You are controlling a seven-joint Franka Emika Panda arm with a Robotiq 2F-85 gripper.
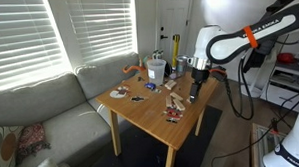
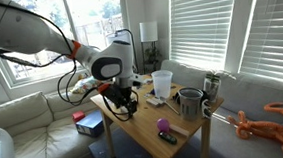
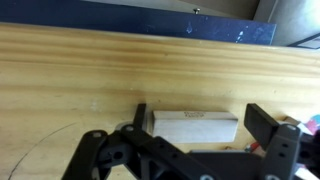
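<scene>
1. In the wrist view my gripper [image 3: 198, 118] sits low over the wooden table [image 3: 80, 70]. A pale wooden block [image 3: 196, 128] lies between its jaws.
2. The jaws are apart. One of the dark fingers [image 3: 262, 125] stands just beside the block's end, and the opposite one is close to the other end. I can't tell whether either one touches the wood.
3. The block lies flat on the table, lengthwise between the fingers and near the table edge that borders the dark floor.
4. In both exterior views the gripper [image 1: 195, 90] [image 2: 123, 102] is down at tabletop level by a table edge. The block itself is too small or too hidden there for me to pick out.
5. My read on progress: the approach and line-up look done, since the block is bracketed squarely. The squeeze is not done, and the block rests on the table rather than in my grip.
6. Further along the table stand a clear cup [image 2: 162, 83] and a metal mug [image 2: 190, 103], well apart from the gripper. An orange toy octopus [image 2: 270, 120] lies beyond them.
</scene>
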